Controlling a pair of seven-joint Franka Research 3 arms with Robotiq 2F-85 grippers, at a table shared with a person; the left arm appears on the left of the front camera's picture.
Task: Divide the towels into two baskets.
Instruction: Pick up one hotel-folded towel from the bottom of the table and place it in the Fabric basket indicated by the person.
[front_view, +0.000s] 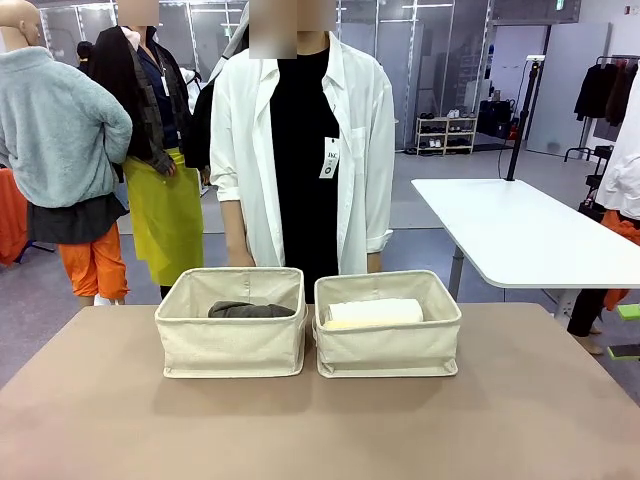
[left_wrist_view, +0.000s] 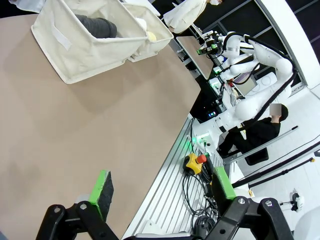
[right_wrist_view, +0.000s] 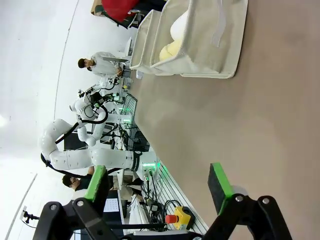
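In the left wrist view the left gripper (left_wrist_view: 162, 187) hangs over the near edge of the table (left_wrist_view: 75, 130), its green-padded fingers (left_wrist_view: 102, 186) spread wide with nothing between them. One pad sits above the brown tabletop; the other is past the edge, above a metal rail with cables and a yellow box with a red button (left_wrist_view: 194, 162). In the right wrist view the right gripper (right_wrist_view: 160, 186) also stands wide apart and empty, one pad over the table (right_wrist_view: 240, 115), the other beyond its edge.

Farther across the table (front_view: 320, 420), two baskets stand side by side, nearly touching, near the far edge. The left basket (front_view: 232, 345) holds a dark grey towel (front_view: 250, 310), lying low behind the front wall. The right basket (front_view: 388, 345) holds a white towel (front_view: 385, 309) with what looks like a pale yellow towel (front_view: 340, 322) just beside it at the basket's left end; the front wall hides most of both. In the right wrist view pale rolls show in the nearer basket (right_wrist_view: 200, 45).

Behind the baskets a person (front_view: 300, 150) stands at the far side in a white open shirt over a black top. A white tag (front_view: 329, 158) hangs on the chest; its print is too small to read. Beyond, to the right, is a white table (front_view: 520, 235).
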